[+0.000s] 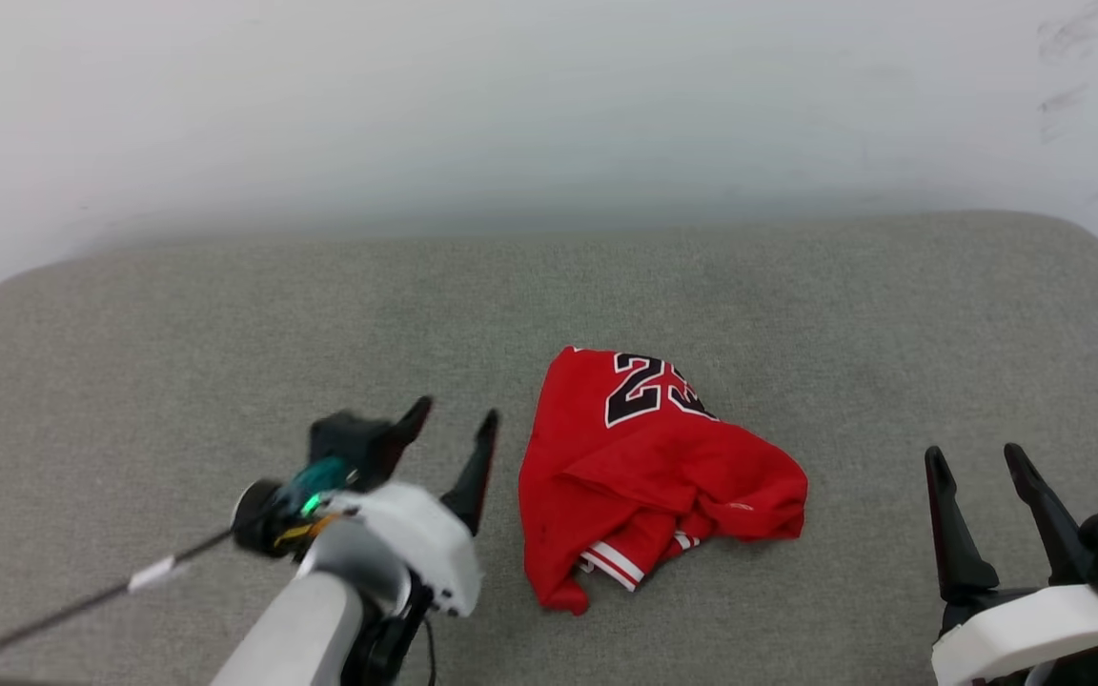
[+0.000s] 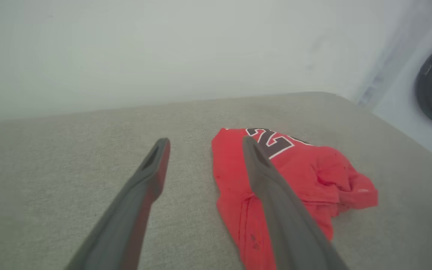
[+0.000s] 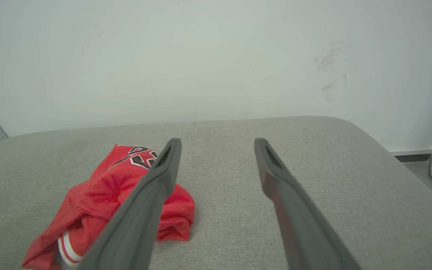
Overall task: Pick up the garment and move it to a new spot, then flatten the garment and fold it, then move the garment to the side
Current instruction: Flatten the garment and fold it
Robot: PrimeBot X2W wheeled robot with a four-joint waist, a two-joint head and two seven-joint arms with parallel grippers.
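Nothing is done yet: the garment (image 1: 649,476) lies crumpled and unheld near the table's (image 1: 177,314) centre. The left gripper (image 1: 454,414) hovers at its nine o'clock and the right gripper (image 1: 975,453) at its three o'clock, both with fingers (image 1: 475,467) apart.

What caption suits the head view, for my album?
Left gripper and right gripper, both open, flank the crumpled garment.
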